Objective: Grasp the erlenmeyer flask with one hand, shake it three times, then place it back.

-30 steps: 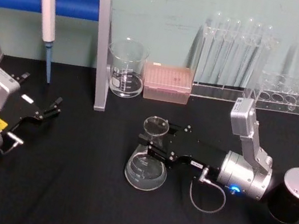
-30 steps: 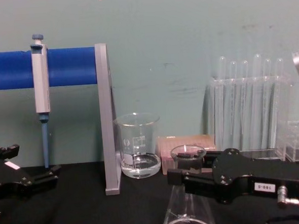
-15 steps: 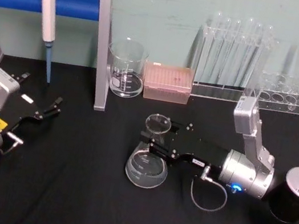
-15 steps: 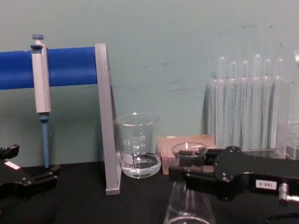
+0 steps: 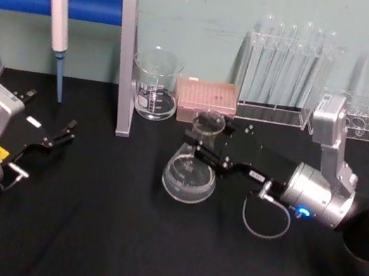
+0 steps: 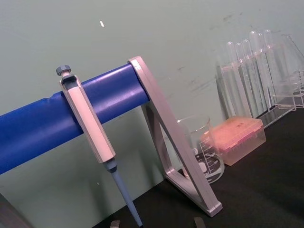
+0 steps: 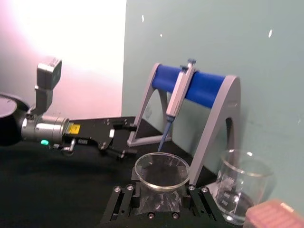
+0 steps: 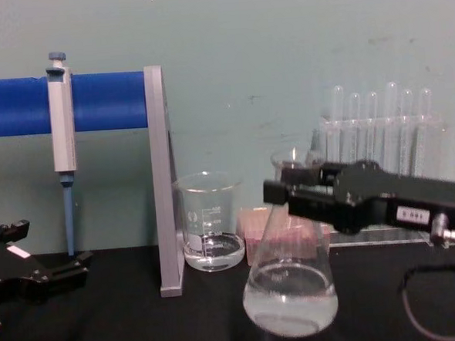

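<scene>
The erlenmeyer flask (image 5: 190, 175) is clear glass with a little clear liquid in its wide base (image 8: 291, 298). My right gripper (image 5: 204, 141), black with a small white numbered label, is shut on the flask's neck just under the rim (image 7: 162, 170). It holds the flask upright above the black table, in front of the pink box. In the chest view the right gripper (image 8: 294, 188) reaches in from the right. My left gripper (image 5: 49, 114) rests at the table's left side, open, holding nothing.
A glass beaker (image 5: 155, 86) stands behind the flask beside a grey and blue stand (image 5: 126, 56) carrying a pipette (image 5: 60, 12). A pink tip box (image 5: 207, 100) and racks of test tubes (image 5: 282, 69) line the back wall. A loose cable (image 5: 264, 220) hangs under the right wrist.
My right gripper has raised the flask off the table and carried it back and slightly right. The left arm has not moved.
</scene>
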Robot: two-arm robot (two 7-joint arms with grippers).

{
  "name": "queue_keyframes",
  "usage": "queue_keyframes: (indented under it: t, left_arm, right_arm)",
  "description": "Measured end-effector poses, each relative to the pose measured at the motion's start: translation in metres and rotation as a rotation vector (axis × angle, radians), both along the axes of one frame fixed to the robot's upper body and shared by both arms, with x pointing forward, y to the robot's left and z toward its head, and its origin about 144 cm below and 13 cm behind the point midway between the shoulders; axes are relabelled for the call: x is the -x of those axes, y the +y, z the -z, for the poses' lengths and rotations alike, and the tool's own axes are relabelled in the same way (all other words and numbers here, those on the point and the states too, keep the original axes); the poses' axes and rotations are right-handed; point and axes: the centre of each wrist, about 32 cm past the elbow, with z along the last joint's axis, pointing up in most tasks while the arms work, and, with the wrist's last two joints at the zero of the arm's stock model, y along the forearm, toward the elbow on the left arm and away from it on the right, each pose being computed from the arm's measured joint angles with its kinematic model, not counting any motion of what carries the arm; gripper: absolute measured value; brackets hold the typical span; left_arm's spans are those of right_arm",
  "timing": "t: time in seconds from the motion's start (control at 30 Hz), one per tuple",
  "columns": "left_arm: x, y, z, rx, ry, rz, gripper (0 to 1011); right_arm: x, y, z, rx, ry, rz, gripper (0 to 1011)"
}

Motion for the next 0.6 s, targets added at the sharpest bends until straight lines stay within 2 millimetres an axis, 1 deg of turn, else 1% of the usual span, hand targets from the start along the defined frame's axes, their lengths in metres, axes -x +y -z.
queue_keyframes:
  t: [0.13, 0.23, 0.6]
  left_arm:
    - [0.0, 0.0, 0.0, 0.0, 0.0, 0.0, 1001]
    - [0.0, 0.0, 0.0, 0.0, 0.0, 0.0, 1001]
    - [0.0, 0.0, 0.0, 0.0, 0.0, 0.0, 1001]
  right_arm:
    - [0.001, 0.0, -0.011, -0.009, -0.019, 0.014, 457]
    - [0.001, 0.0, -0.016, -0.011, -0.026, 0.021, 457]
    - [0.003, -0.001, -0.018, -0.014, -0.026, 0.039, 457]
